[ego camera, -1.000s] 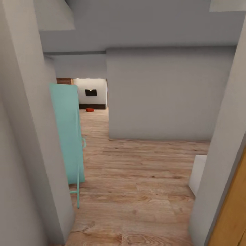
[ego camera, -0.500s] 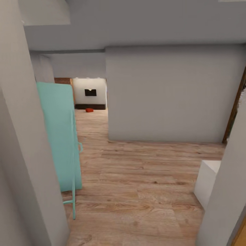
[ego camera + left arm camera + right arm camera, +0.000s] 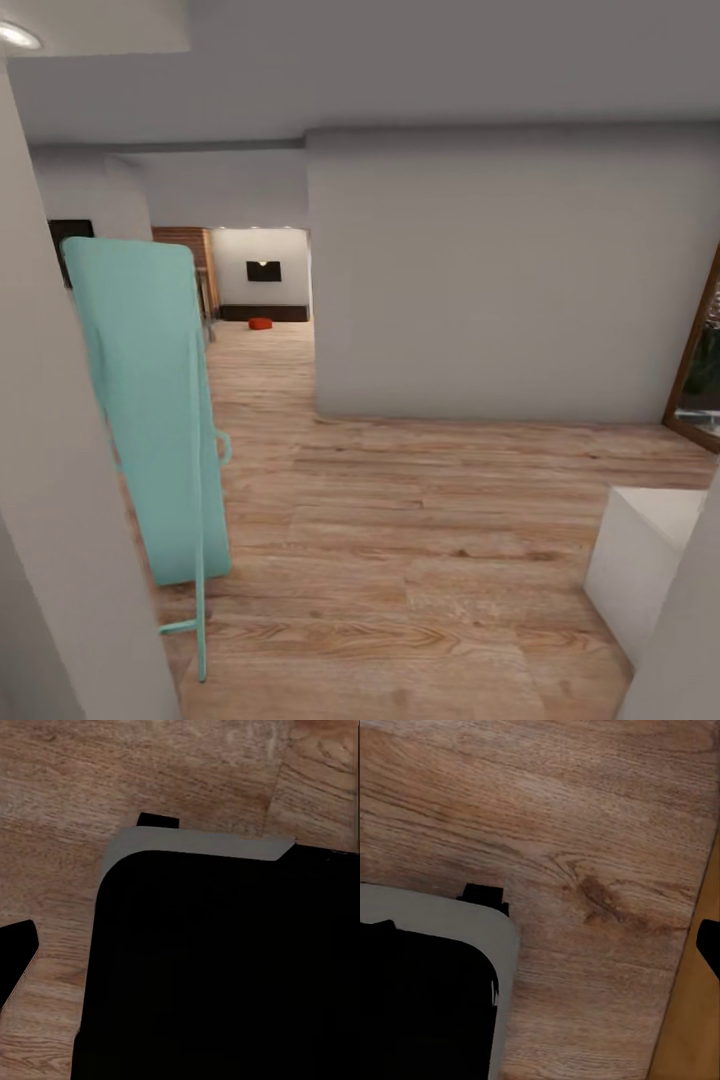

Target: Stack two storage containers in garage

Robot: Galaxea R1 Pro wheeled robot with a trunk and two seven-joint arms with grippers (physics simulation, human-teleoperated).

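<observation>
- Wood-plank floor (image 3: pixel 420 520): light, seen running from the near hallway to the far room.
- Storage container (image 3: pixel 260 323): red-orange, seen far off on the floor, just before a dark low bench (image 3: pixel 264 313).
- Black screen (image 3: pixel 264 271): mounted on the far wall, above the bench.
- Turquoise panel (image 3: pixel 145 410): stood at near left, tilted.
- White box (image 3: pixel 645 560): placed at near right.
- Grippers: fingers not made out in either wrist view; whether apart or together cannot be told.

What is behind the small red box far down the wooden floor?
Behind the red box runs a long low dark bench against a pale wall, with a black screen above it. The grey wall covers the rest of that room, so a second box cannot be seen.
</observation>
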